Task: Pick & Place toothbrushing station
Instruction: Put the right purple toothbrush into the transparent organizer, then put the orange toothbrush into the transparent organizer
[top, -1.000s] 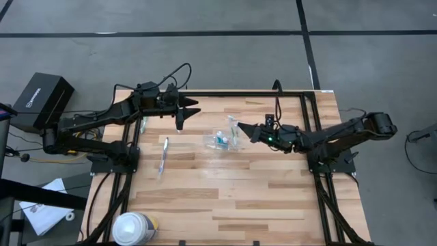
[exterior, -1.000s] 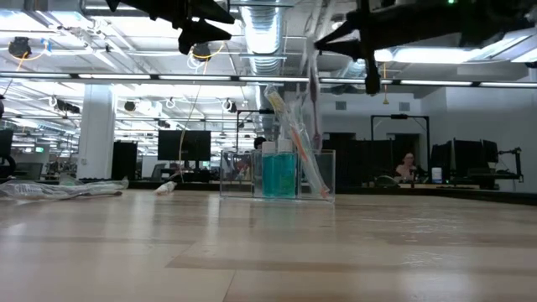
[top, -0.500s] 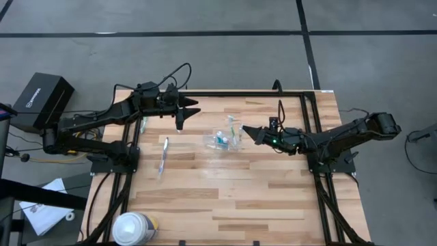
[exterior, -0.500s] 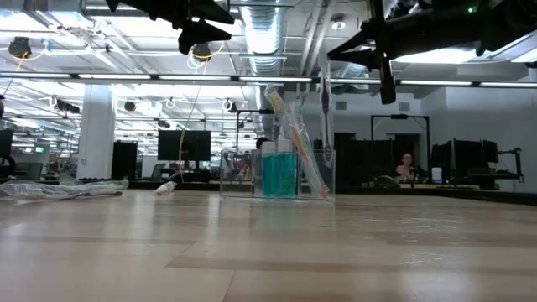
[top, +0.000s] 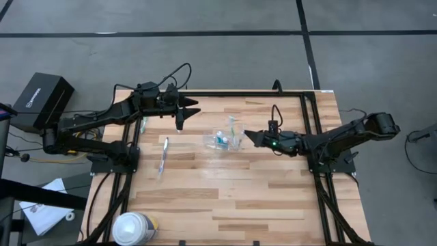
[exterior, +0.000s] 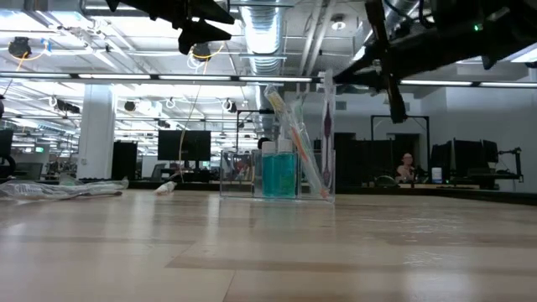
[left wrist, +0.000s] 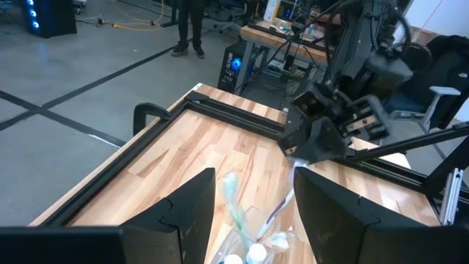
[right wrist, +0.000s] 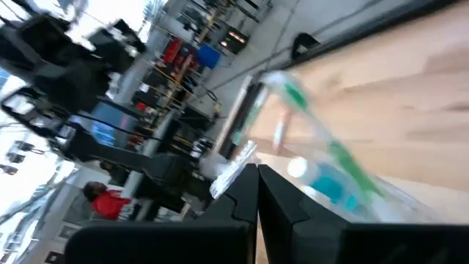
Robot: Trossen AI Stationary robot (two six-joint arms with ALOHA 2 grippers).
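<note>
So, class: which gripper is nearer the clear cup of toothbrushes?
The right gripper, shut, sits just beside the clear cup. The left gripper is farther off, toward the table's far left.

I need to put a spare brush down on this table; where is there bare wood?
The near half of the table is bare, apart from the white canister at its left corner. Crowded: around the clear cup, with the right gripper beside it.

Two matte-black jointed arms are trailing looped black cables; a green light is glowing on the right arm (top: 321, 140).
</note>
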